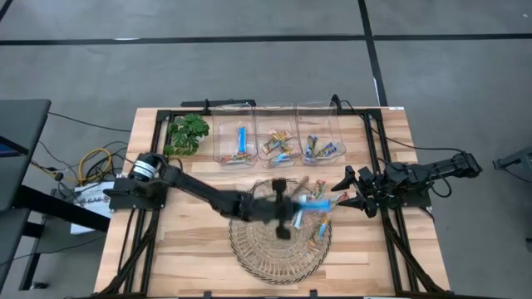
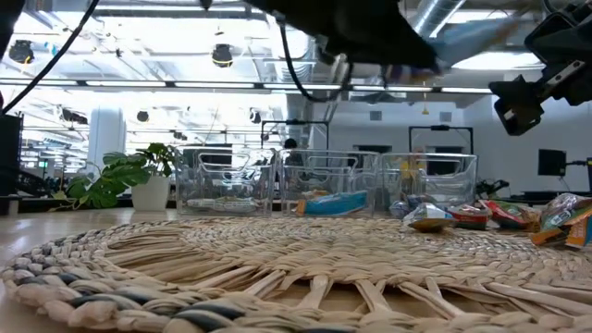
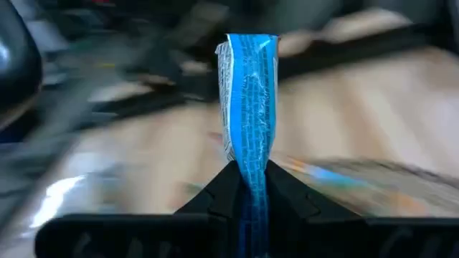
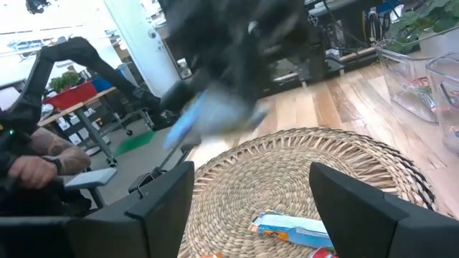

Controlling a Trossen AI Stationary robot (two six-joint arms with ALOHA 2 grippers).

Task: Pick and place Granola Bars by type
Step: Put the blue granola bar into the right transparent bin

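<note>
Left hand [image 1: 293, 206] holding blue bar [image 1: 313, 202] over woven mat [image 1: 258, 249], right hand [image 1: 353, 189] open nearby

You have three bins [image 1: 278, 133] in a row along the table's [image 1: 191, 249] far edge, each with bars inside, and a plant [image 1: 186, 133] just left of them. Nearer you, a woven mat [image 1: 266, 249] sits at centre with loose bars [image 1: 320, 228] on its right part. The left gripper [image 1: 287, 203] hangs above the mat, clamped on one bar [image 3: 249, 115]. The right gripper [image 1: 349, 189], fingers spread, sits beside the mat's right edge.
</note>
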